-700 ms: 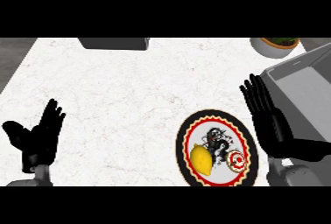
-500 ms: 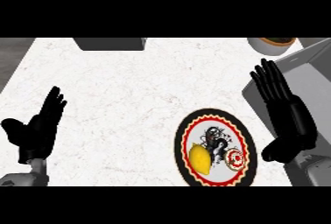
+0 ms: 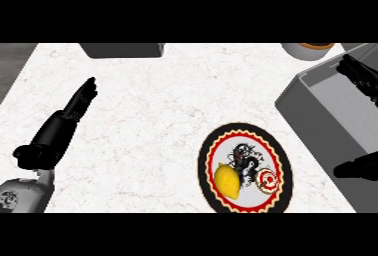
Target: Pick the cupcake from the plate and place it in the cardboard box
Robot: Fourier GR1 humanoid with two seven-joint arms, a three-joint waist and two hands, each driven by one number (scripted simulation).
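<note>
White marbled counter (image 3: pixel 148 125) carries a round plate (image 3: pixel 277 150) with a red and black scalloped rim near the right, and on it lie a yellow lemon-shaped item (image 3: pixel 227 181) and, just to its right, a small red-and-white cupcake (image 3: pixel 266 181). Just right of the plate stands the grey box (image 3: pixel 332 107), its open inside facing up. Left hand (image 3: pixel 63 125) lies at the left with fingers straight and together, pointing far, while the right hand (image 3: pixel 359 75) shows over the box at the right edge, its fingers' state impossible to tell.

- Plate (image 3: pixel 275 150) between my hands: black scalloped rim, red ring, white centre, black figure.
- Yellow lemon (image 3: pixel 228 180) on it.
- Counter (image 3: pixel 170 120) under my black left hand (image 3: pixel 59 131): white marbled.
- Box (image 3: pixel 332 110) by my right hand (image 3: pixel 359 75): grey.
</note>
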